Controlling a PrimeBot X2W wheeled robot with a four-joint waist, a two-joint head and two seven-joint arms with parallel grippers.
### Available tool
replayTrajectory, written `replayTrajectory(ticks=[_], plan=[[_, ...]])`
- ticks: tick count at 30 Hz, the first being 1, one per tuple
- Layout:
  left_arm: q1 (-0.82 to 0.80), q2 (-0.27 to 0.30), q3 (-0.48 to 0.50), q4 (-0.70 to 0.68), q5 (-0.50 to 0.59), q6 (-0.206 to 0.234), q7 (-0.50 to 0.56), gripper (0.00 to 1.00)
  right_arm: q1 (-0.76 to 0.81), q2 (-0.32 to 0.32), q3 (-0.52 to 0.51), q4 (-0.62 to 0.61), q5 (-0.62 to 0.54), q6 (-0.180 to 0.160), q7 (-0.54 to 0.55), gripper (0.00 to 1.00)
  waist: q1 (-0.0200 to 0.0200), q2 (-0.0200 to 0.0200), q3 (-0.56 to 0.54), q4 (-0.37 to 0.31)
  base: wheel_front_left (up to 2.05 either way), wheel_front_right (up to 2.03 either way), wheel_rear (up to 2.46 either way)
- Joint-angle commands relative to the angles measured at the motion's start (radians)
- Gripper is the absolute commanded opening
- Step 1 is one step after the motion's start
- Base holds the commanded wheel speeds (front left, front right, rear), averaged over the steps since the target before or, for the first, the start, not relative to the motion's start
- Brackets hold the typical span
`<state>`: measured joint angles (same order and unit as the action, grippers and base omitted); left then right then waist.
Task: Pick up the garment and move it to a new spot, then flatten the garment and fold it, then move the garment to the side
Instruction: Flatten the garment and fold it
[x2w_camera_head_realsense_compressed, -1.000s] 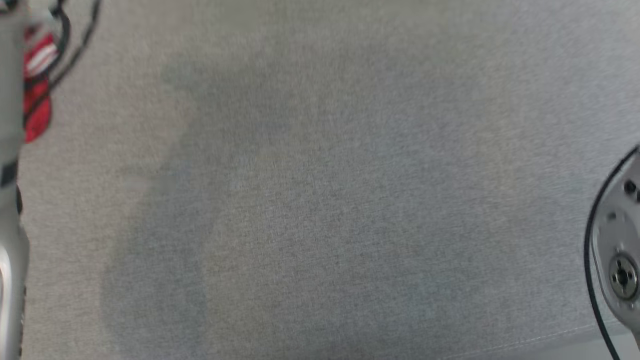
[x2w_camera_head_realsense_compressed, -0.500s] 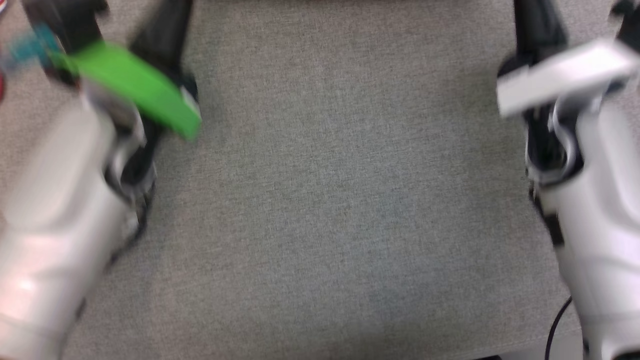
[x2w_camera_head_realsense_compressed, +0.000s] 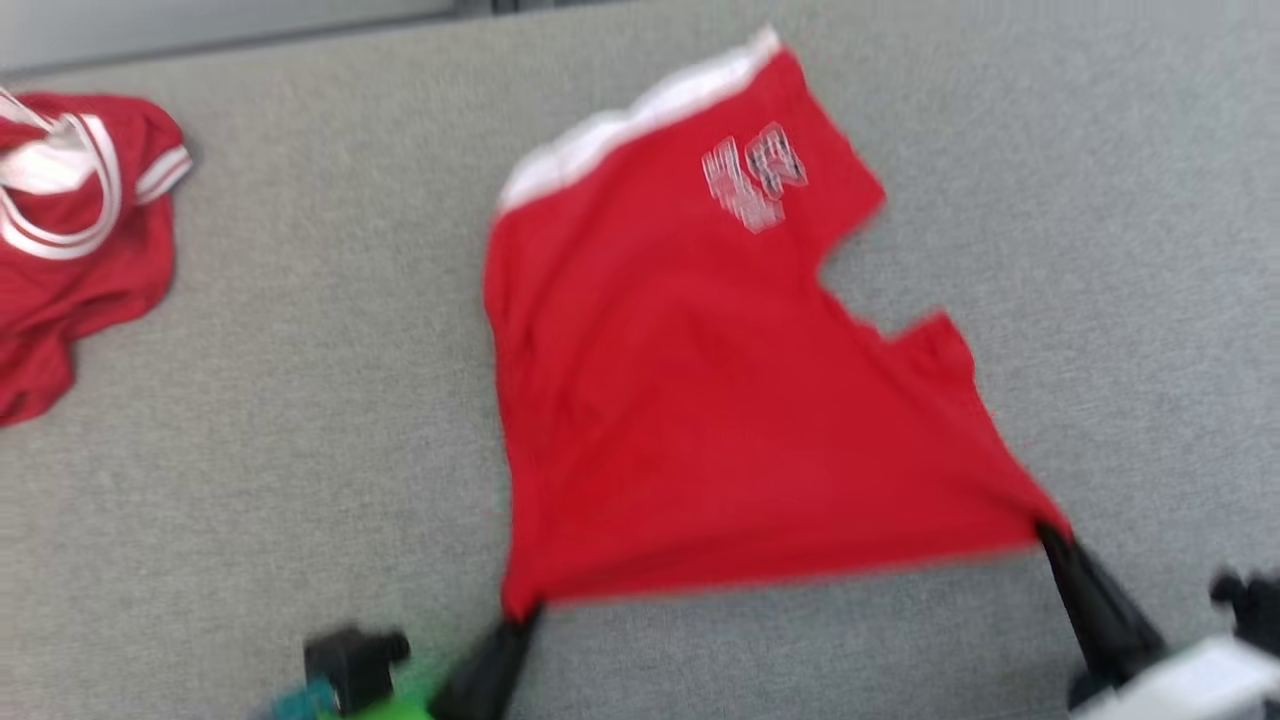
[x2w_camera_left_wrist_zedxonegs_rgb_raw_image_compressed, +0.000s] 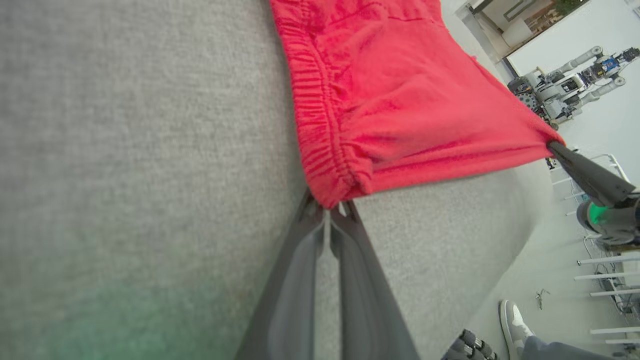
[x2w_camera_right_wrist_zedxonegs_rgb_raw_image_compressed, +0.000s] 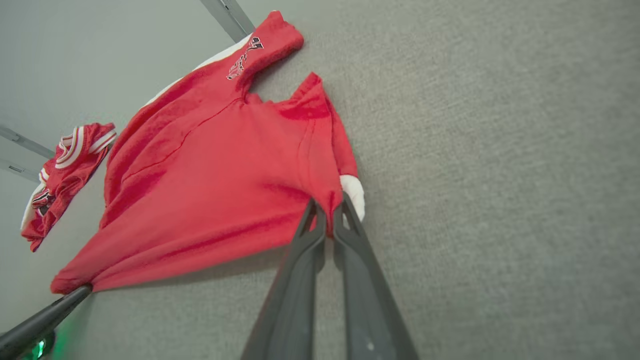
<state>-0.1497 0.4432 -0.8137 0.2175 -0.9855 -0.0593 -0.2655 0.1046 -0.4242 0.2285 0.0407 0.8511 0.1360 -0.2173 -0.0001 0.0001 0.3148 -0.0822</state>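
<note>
Red shorts (x2w_camera_head_realsense_compressed: 700, 400), mid-table on the grey cloth-covered table (x2w_camera_head_realsense_compressed: 250, 450). Near edge lifted and drawn taut, far leg lying flat, white hem (x2w_camera_head_realsense_compressed: 620, 130) and printed logo (x2w_camera_head_realsense_compressed: 755, 178) toward the table's far edge.

Pinched at the near waistband corner by the left gripper (x2w_camera_head_realsense_compressed: 518, 612), fingers clenched tight on the gathered elastic (x2w_camera_left_wrist_zedxonegs_rgb_raw_image_compressed: 320, 130). Pinched at the other near corner, on the second leg's hem, by the right gripper (x2w_camera_head_realsense_compressed: 1050, 535), likewise clamped on cloth, a bit of white trim (x2w_camera_right_wrist_zedxonegs_rgb_raw_image_compressed: 354, 195) poking out beside the fingers.

Judging by the sag and the ripples: light, soft, floppy knit, no stiffness at all, nothing breakable. Not slippery on this rough table covering either, so likelier to drag and bunch than to slide. Best taken just like this, at two corners kept well apart, to hang as one sheet. Surest bite probably on the thick elastic seam, with a slip more likely at the thin hem. Worth watching the notch between the legs, apt to tuck under on the way down to the table.

Outward now. A second red garment (x2w_camera_head_realsense_compressed: 70, 250) with white stripes, crumpled at the table's far left corner, well apart from the shorts and the one thing to steer clear of when choosing a side. Room enough on the table's right half, by the look of it. Beyond the table's edge, in the left wrist view, a person's shoe (x2w_camera_left_wrist_zedxonegs_rgb_raw_image_compressed: 512, 322) on the floor and another robot (x2w_camera_left_wrist_zedxonegs_rgb_raw_image_compressed: 560, 85) farther back, neither in the way.
</note>
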Motion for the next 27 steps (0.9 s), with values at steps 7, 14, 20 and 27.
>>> replayTrajectory(ticks=[7,14,20,27], plan=[[0.292,-0.013,0.147,-0.126,0.039,0.086,-0.004,0.0,0.279,-0.061,-0.129,-0.095,0.059,-0.014,-0.003,0.0,0.0001,-0.0001,-0.187,0.07,0.0,0.0,0.0],[0.195,0.002,0.157,-0.285,0.049,0.04,0.061,0.0,0.107,-0.041,-0.154,-0.179,0.002,-0.012,0.096,0.0,0.0001,-0.0001,-0.113,0.089,0.0,0.0,0.0],[0.003,-0.03,0.12,-0.347,0.049,-0.015,0.18,0.0,-0.165,-0.015,-0.123,-0.143,-0.05,-0.006,0.243,0.0,0.0001,-0.0001,-0.04,0.122,0.0,0.0,0.0],[-0.191,-0.1,0.122,-0.282,-0.015,-0.017,0.3,0.0,-0.414,0.004,-0.127,-0.008,-0.084,-0.005,0.375,0.0,0.0001,-0.0001,0.039,0.167,0.0,0.0,0.0]])
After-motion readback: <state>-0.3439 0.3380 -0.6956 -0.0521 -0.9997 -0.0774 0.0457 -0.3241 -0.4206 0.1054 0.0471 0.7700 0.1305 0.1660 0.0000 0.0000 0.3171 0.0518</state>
